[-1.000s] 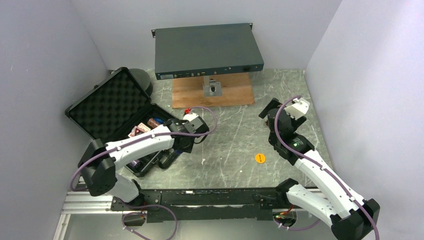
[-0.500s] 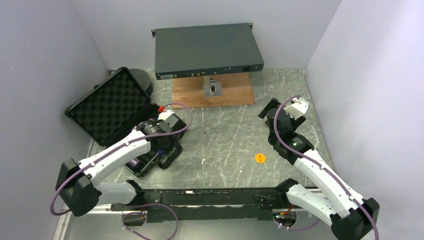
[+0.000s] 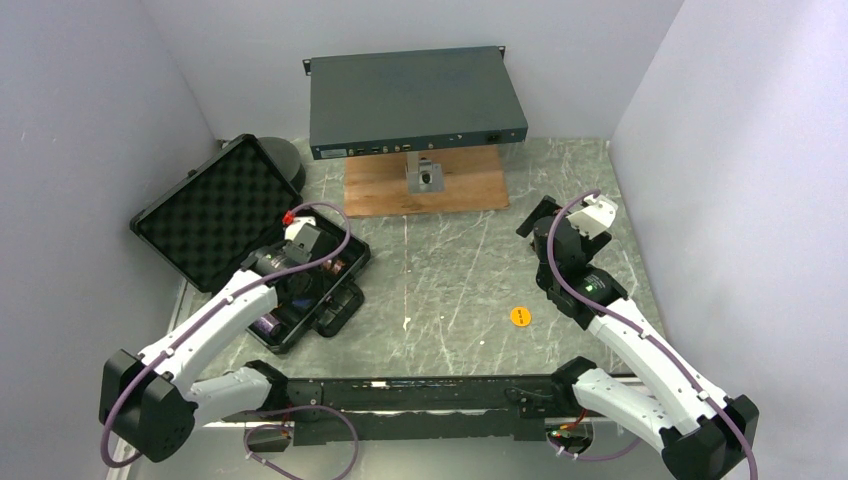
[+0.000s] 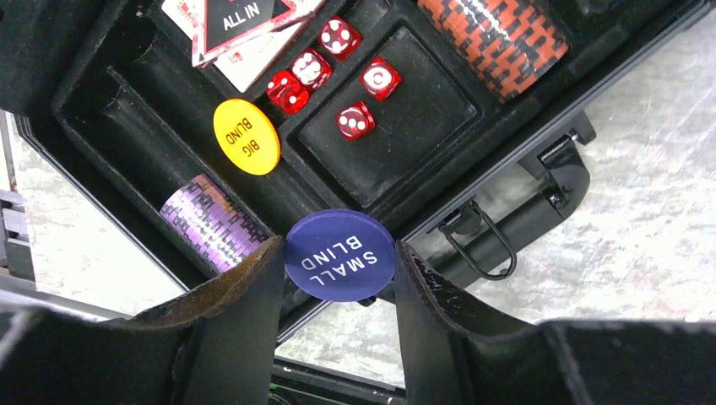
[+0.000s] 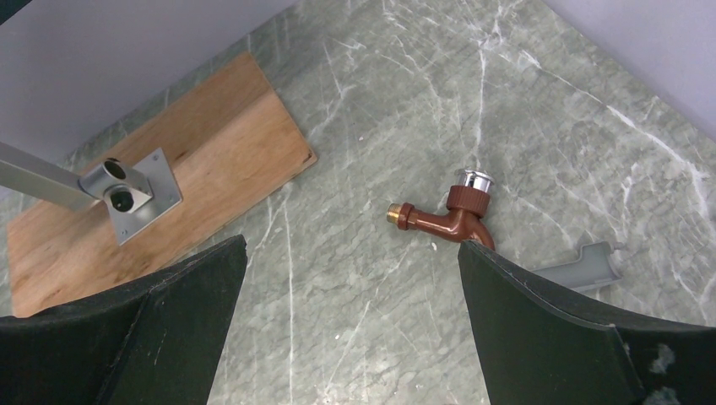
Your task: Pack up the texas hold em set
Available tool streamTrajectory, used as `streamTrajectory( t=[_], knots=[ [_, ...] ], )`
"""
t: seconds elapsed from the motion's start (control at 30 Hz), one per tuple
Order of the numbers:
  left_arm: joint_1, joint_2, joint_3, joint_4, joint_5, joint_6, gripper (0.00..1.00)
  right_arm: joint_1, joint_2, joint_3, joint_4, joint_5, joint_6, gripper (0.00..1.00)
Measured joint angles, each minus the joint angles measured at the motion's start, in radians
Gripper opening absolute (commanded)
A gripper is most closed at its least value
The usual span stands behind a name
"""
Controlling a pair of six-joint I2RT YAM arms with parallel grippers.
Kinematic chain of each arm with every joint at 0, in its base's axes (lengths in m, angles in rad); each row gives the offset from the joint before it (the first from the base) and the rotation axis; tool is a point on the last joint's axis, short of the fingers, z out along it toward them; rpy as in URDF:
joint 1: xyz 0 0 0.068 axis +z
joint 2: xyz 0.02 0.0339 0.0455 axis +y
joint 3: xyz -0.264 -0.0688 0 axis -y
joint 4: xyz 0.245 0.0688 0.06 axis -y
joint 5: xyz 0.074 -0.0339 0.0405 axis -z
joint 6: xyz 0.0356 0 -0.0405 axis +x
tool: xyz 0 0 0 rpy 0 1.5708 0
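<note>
The black poker case (image 3: 215, 215) lies open at the left, lid back. My left gripper (image 4: 338, 257) is shut on the purple SMALL BLIND disc (image 4: 339, 255) and holds it above the case's front edge. Inside the case I see a yellow BIG BLIND disc (image 4: 246, 137), several red dice (image 4: 355, 120), an ALL IN triangle (image 4: 241, 15), a purple chip stack (image 4: 211, 221) and a red-black chip stack (image 4: 500, 34). An orange disc (image 3: 521, 316) lies on the table by the right arm. My right gripper (image 5: 350, 278) is open and empty above bare marble.
A grey rack unit (image 3: 415, 100) stands on a post over a wooden board (image 3: 425, 185) at the back. A brown tap (image 5: 447, 215) and a grey bracket (image 5: 583, 268) lie near the right gripper. The case's handle and latch (image 4: 507, 221) face the table's middle.
My left arm has swung left from beside the case to above its tray, carrying the purple disc. The right arm has not moved.
</note>
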State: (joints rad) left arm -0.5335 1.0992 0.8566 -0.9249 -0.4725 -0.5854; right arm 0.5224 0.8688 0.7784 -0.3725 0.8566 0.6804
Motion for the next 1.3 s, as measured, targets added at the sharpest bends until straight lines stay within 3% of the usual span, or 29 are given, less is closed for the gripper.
streamTrajectory(
  t=[0.9,1.3],
  knots=[
    [0.444,-0.072,-0.2,0.278,0.22,-0.002,0.39,0.0,0.0,-0.002,0.0,-0.003,0.0,1.0],
    [0.571,-0.072,-0.238,0.362,0.274,-0.006,0.41,0.0,0.0,-0.003,0.0,-0.003,0.0,1.0]
  ],
)
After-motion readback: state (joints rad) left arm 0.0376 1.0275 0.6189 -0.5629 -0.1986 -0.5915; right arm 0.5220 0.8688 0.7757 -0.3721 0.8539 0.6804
